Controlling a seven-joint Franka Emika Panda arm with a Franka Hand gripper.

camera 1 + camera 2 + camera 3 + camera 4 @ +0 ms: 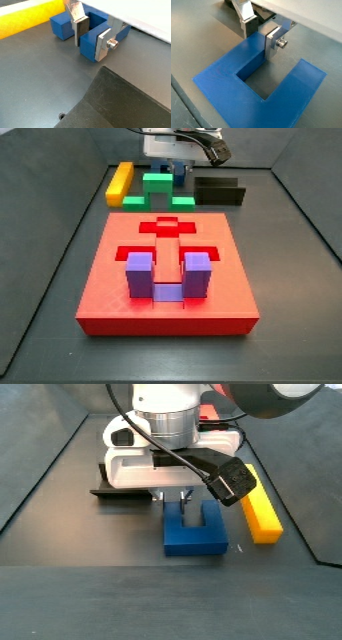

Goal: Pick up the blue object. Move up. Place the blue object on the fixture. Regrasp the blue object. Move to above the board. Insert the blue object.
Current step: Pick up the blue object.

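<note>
dark blue U-shaped blue object (231, 77), pincer (261, 32) straddling one prong

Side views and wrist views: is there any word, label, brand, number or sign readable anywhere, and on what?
None: no readable text in any view.
The tool, down around one prong of the blue object, shows no marking.
The board, yellow bar and fixture are plain.
</note>
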